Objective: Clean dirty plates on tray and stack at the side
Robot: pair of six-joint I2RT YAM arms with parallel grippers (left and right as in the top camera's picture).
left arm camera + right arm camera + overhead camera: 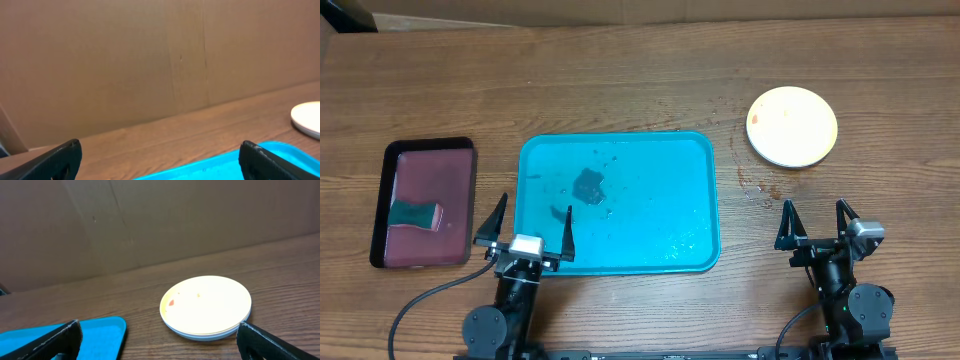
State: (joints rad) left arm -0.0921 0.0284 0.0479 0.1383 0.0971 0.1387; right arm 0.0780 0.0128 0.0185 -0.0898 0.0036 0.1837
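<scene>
**Stack of plates** (792, 127): on the table off the tray's (650, 150) far right corner, well ahead of my right gripper (813, 205), whose jaws stand spread wide and empty. My left gripper (537, 204) hangs at the tray's near left corner, likewise spread and holding nothing. The right wrist view shows layered rims in the stack, but I cannot count them. The left wrist view cuts the stack off at its edge. The top plate is pale cream with small reddish specks. The tray bears a dark smear (588, 185) and droplets.

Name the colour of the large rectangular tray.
Teal-blue; the large rectangular plastic tray shows best in the overhead view.
</scene>
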